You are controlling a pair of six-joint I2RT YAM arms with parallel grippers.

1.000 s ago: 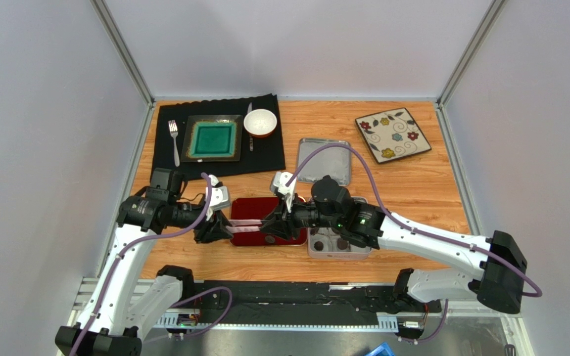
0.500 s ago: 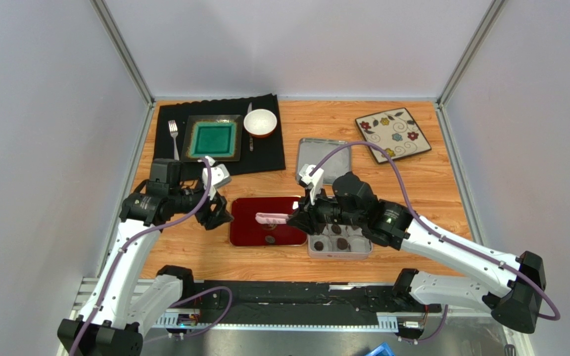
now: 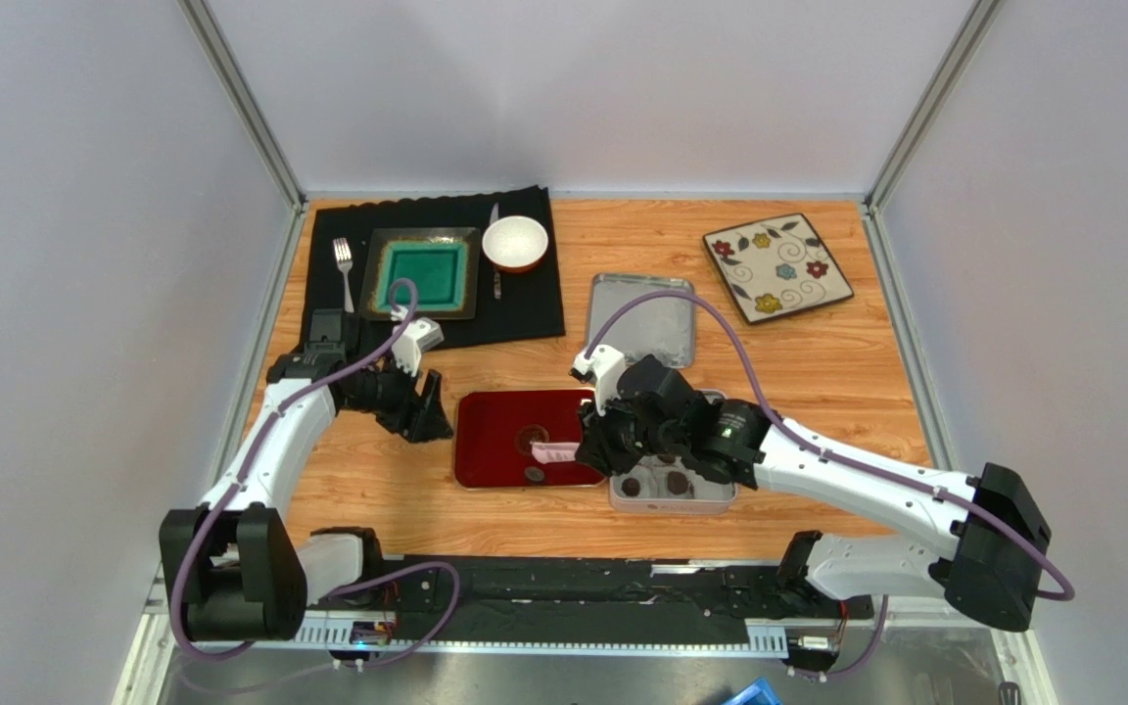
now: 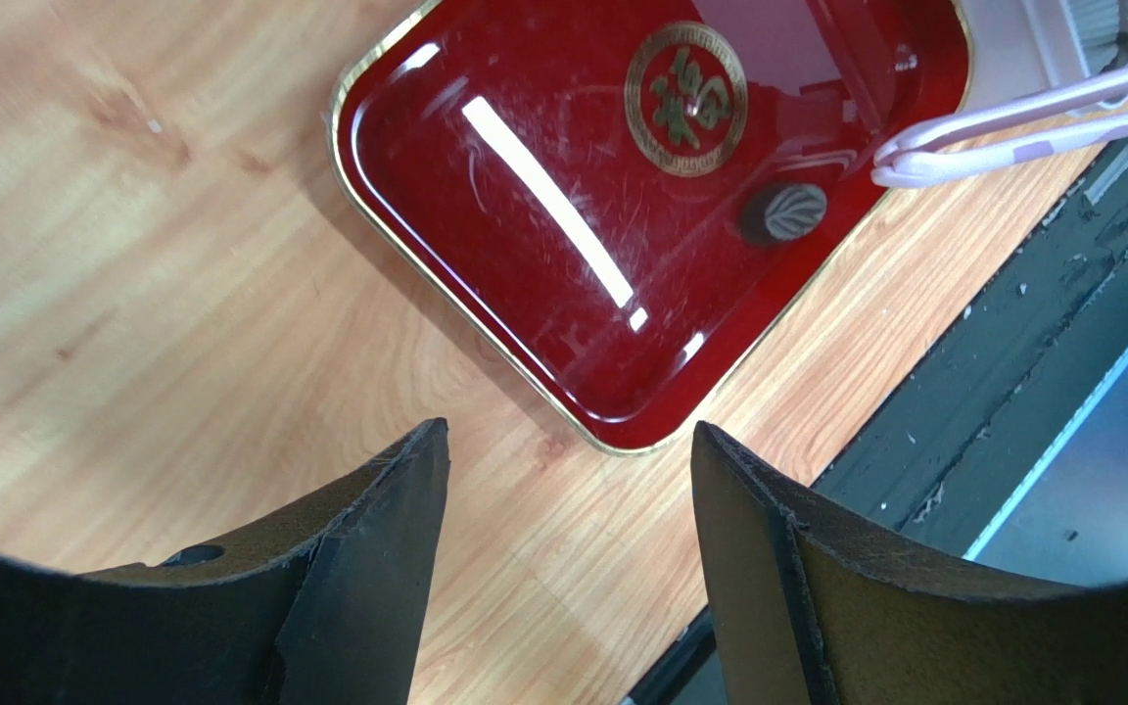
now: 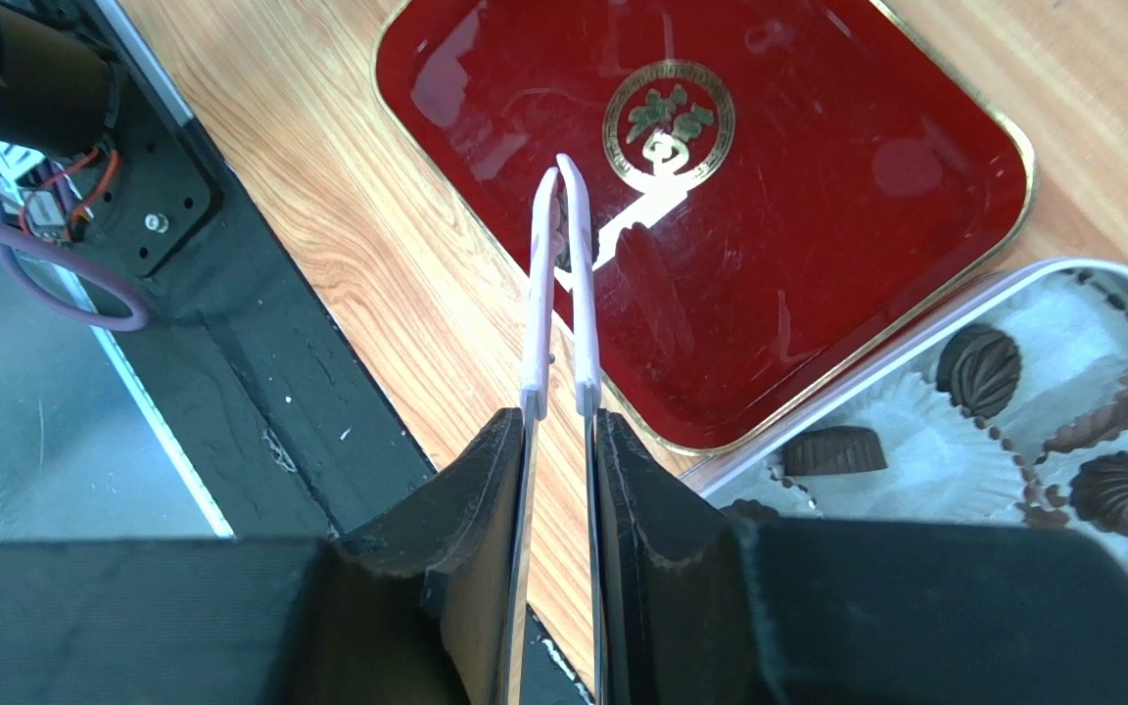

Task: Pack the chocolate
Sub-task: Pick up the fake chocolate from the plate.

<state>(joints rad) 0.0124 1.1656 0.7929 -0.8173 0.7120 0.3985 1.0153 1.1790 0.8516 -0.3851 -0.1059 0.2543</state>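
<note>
Wooden table (image 3: 850, 389) carries red tray (image 3: 494, 441), tin (image 3: 680, 504)

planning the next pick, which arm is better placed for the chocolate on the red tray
Right. The right gripper is shut on the tweezers, tips over the red tray near the chocolate. The left gripper is open, off the tray.

The right tool (image 3: 589, 447) holds tweezers (image 3: 561, 454) over the red tray (image 3: 489, 435), where one chocolate (image 3: 536, 475) lies. The left tool (image 3: 429, 419) is just left of it.
</note>
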